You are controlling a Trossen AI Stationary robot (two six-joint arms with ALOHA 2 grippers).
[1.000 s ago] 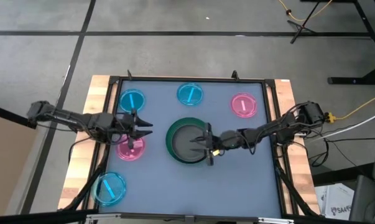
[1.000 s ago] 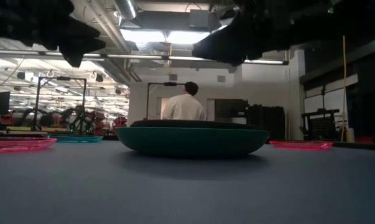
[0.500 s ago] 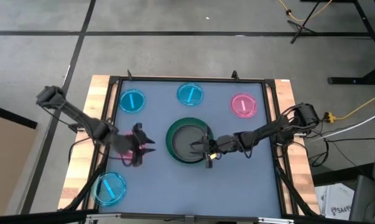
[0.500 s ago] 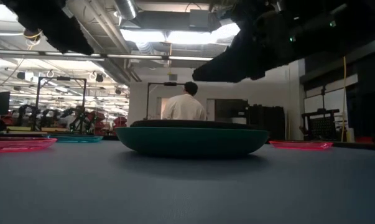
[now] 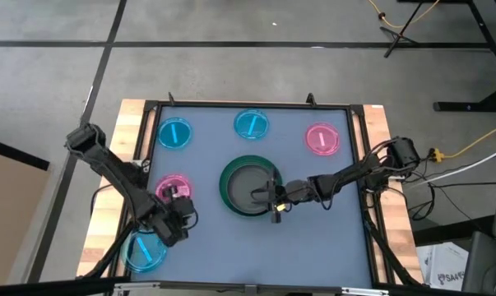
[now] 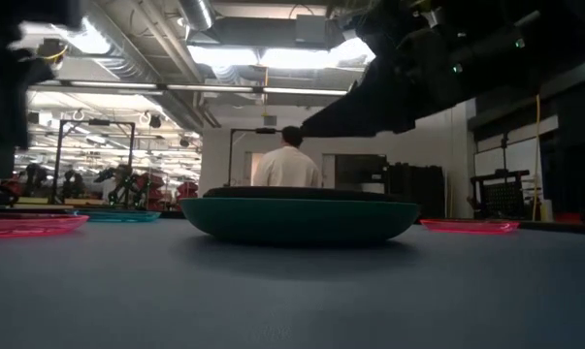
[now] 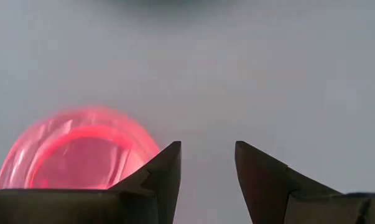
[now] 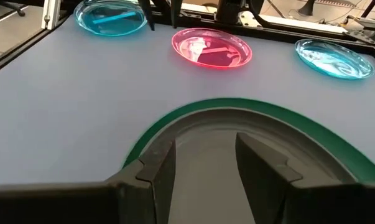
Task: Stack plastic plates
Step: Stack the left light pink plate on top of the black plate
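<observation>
Sitting in the middle of the table (image 5: 313, 238): big dark green plate (image 5: 228, 197), dark grey plate (image 5: 249, 186) lying inside it. Hanging over the grey plate: right gripper (image 5: 272, 197), fingers a little apart, holding nothing. Hanging between a small pink plate (image 5: 172, 187) and a small blue plate (image 5: 141, 251) near the left edge: left gripper (image 5: 184, 218), fingers parted, holding nothing.

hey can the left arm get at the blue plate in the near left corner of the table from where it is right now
Probably yes. The left hand hangs open just beside the blue plate, with only bare mat between them. The pink plate lies off to the other side, and the right hand is away over the green plate.
</observation>
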